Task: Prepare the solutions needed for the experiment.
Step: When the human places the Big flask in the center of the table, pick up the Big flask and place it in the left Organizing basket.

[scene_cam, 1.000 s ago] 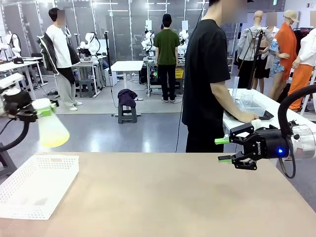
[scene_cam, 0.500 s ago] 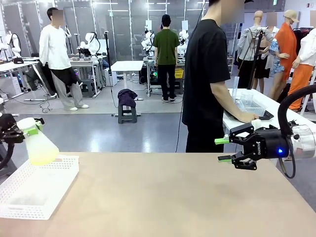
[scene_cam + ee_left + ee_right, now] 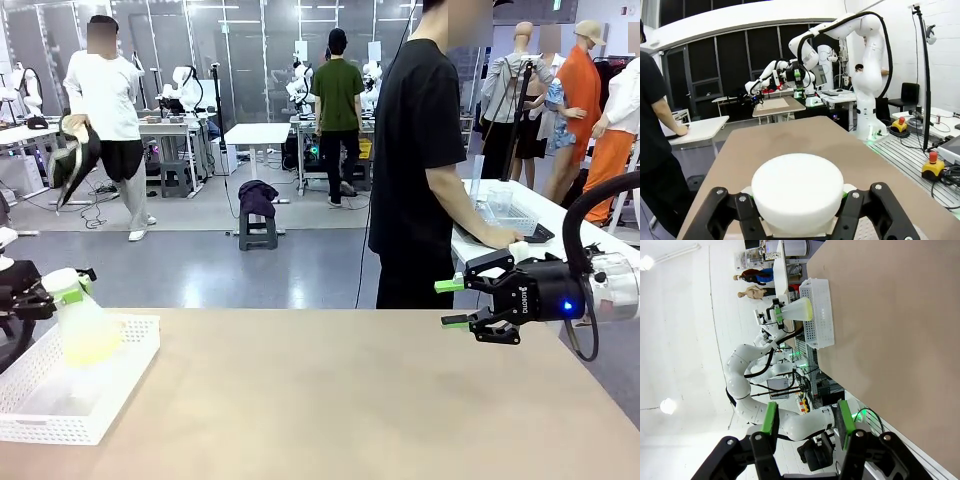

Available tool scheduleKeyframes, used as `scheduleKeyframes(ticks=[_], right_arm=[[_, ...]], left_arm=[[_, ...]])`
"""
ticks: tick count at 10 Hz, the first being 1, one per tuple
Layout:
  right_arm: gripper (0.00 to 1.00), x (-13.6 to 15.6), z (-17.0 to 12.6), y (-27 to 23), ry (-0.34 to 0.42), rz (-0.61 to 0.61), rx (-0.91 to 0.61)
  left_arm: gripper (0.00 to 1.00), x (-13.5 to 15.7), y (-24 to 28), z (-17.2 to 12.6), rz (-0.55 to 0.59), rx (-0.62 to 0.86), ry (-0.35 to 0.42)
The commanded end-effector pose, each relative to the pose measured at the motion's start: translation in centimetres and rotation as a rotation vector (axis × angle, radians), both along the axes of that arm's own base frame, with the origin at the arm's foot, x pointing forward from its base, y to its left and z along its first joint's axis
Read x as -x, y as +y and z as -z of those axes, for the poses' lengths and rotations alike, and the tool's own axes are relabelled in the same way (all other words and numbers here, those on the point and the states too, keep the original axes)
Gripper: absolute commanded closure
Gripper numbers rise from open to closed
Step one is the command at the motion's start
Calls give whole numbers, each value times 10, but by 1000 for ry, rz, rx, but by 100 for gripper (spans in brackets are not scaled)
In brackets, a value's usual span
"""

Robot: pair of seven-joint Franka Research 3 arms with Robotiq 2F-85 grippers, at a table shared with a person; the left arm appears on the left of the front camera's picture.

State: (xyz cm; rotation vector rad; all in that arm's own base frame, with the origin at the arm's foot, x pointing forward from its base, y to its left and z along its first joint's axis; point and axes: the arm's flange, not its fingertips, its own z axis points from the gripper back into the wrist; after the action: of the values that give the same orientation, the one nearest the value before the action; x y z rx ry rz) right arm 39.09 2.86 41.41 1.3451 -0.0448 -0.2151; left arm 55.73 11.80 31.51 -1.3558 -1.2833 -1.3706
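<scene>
A translucent conical flask (image 3: 84, 325) holds the solutions (image 3: 90, 349), a shallow pale yellow-green layer at its base. My left gripper (image 3: 66, 286) is shut on the flask's neck at the far left and holds it upright, its base at about the white basket's rim. In the left wrist view the flask's white round cap (image 3: 797, 190) sits between my left gripper's fingers (image 3: 742, 207). My right gripper (image 3: 451, 303) hovers open above the table's right side with nothing between its green pads (image 3: 771, 421). Flask (image 3: 796, 309) and basket (image 3: 823, 315) also appear far off in the right wrist view.
The brown table (image 3: 350, 400) stretches between the basket and my right gripper. A person in black (image 3: 420, 150) stands at the far side, one hand (image 3: 503, 236) resting on a white side table. Other people and benches are farther back.
My left gripper has carried the flask down and to the left, from above the basket's corner to about the height of its rim. The right arm has not moved.
</scene>
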Motion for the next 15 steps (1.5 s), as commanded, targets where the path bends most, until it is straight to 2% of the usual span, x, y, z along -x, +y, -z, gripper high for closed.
scheduleKeyframes(ticks=[1,7,12,13,14,15], right_arm=[[41,0,-1,0,-3,1,-8],[41,0,-1,0,-3,1,-8],[41,0,-1,0,-3,1,-8],[41,0,-1,0,-3,1,-8],[41,0,-1,0,-3,1,-8],[41,0,-1,0,-3,1,-8]], left_arm=[[100,4,-2,9,-11,-28,-3],[100,-2,-5,42,-35,-77,27],[100,0,-3,51,-44,-81,55],[61,0,-3,52,-36,-83,68],[58,-1,-2,53,-28,-88,75],[41,-1,-2,52,-27,-93,76]])
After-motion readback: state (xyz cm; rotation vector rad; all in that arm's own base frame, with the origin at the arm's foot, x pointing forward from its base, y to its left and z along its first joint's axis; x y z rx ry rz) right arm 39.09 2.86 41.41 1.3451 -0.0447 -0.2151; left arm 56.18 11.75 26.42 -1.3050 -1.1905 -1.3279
